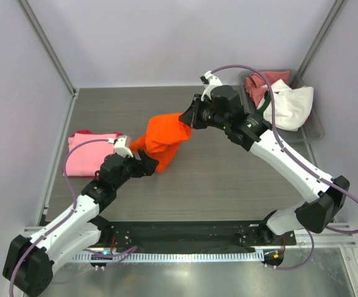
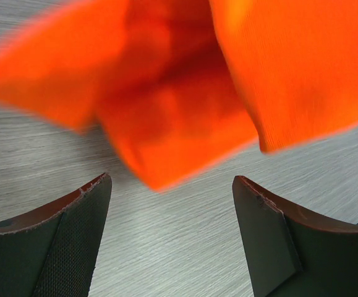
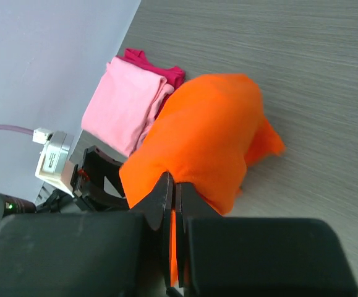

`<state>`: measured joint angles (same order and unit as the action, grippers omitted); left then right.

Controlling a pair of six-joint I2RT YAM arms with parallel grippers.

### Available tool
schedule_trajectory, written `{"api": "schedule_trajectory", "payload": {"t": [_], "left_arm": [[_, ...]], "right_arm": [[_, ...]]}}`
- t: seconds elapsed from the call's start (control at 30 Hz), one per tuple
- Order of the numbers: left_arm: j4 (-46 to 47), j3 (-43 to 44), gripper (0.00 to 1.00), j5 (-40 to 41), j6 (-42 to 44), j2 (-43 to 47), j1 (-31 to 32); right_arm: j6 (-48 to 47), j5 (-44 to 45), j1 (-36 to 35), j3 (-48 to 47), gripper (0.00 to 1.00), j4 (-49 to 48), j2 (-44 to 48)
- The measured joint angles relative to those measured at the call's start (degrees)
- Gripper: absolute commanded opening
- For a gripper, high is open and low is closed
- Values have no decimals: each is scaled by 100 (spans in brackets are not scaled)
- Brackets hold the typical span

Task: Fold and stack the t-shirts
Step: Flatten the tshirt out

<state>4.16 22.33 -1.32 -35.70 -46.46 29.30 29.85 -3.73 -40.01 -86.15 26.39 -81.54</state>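
Bases sit at the bottom edge of the overhead view, and my two arms reach up from them over the grey wood-grain counter [image 1: 228,179]. My left jaws, lower left of centre, stand wide with nothing between them. They are low over the counter, just beside the lower end of the bright orange cloth t-shirt [image 1: 163,139]. That shirt hangs bunched mid-frame, its upper end pinched in my right jaws, which are closed tight on the cloth. I cannot tell whether its lower end touches the counter. At left, a folded light pink t-shirt [image 1: 92,153] lies on a magenta t-shirt [image 3: 160,68]. Farthest, at upper right, a shallow grey bin [image 1: 319,130] holds a crumpled dusty rose-red t-shirt [image 1: 259,83] and a white t-shirt with dark green collar [image 1: 293,106].
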Motion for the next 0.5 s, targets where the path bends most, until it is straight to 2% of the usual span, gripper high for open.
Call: {"api": "schedule_trajectory", "payload": {"t": [0.37,0.5], "left_arm": [[13,0,82,-42,-2,-225,0],[15,0,85,-74,0,-251,0]], "right_arm": [[2,74,2,592,1,-254,-46],[2,216,0,940,1,-236,251]]}}
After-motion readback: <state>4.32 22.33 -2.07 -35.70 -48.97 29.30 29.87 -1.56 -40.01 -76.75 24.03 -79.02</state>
